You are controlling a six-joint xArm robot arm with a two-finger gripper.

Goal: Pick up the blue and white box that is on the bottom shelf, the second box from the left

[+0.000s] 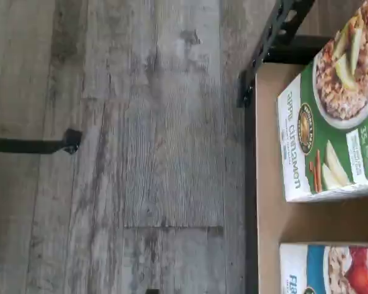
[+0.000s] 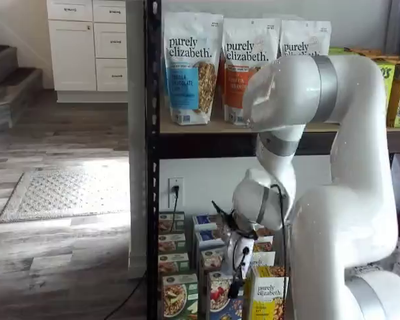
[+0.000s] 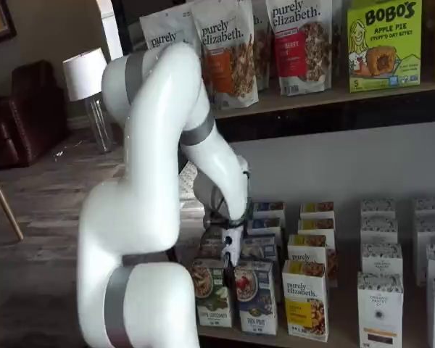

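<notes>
The blue and white box stands at the front of the bottom shelf (image 1: 271,202) in both shelf views (image 2: 219,298) (image 3: 255,296), with a granola bowl and red berries on its face. A corner of it shows in the wrist view (image 1: 331,269). My gripper hangs just above and slightly in front of this box in both shelf views (image 2: 235,287) (image 3: 229,259). Its white body and dark fingers show side-on. I cannot see a gap between the fingers, and no box is in them.
A green-and-white apple cinnamon box (image 1: 331,116) (image 3: 210,293) stands left of the blue one, and a yellow "purely elizabeth" box (image 3: 306,299) stands to its right. More rows stand behind them. White cartons (image 3: 380,308) are further right. The black rack post (image 2: 151,160) is at the left, and granola bags (image 2: 190,67) stand above.
</notes>
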